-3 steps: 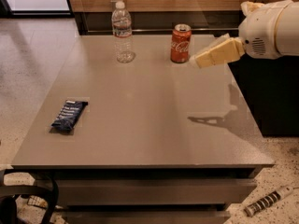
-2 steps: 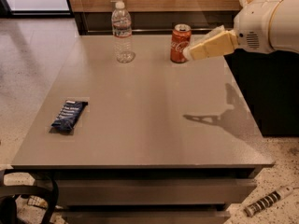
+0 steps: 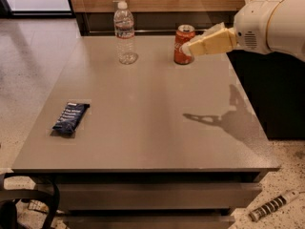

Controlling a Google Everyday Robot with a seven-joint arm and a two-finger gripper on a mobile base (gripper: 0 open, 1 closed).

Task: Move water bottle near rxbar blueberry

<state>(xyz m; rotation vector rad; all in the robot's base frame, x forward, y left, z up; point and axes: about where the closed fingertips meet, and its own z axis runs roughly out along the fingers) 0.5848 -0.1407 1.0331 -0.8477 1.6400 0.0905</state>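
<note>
Leftward along the bench's far edge is where the gripper (image 3: pixel 188 47) has travelled in the last second. Its beige tip now overlaps the right side of the Coca-Cola can (image 3: pixel 180 38) in this view, and whether they touch cannot be told. Whether the gripper is spread or pressed together cannot be told either; it carries nothing. The white arm (image 3: pixel 269 20) reaches in from the far right corner and throws a shadow (image 3: pixel 214 119) near the bench's right edge. The can's red wall shows part of a white script. The water bottle (image 3: pixel 125 32) stands upright just left of the can, near the middle of the far edge; its pale label cannot be read. The rxbar blueberry (image 3: pixel 70 118) lies flat near the left edge of the bench (image 3: pixel 157 142), well apart from the bottle, its white lettering too small to read.
</note>
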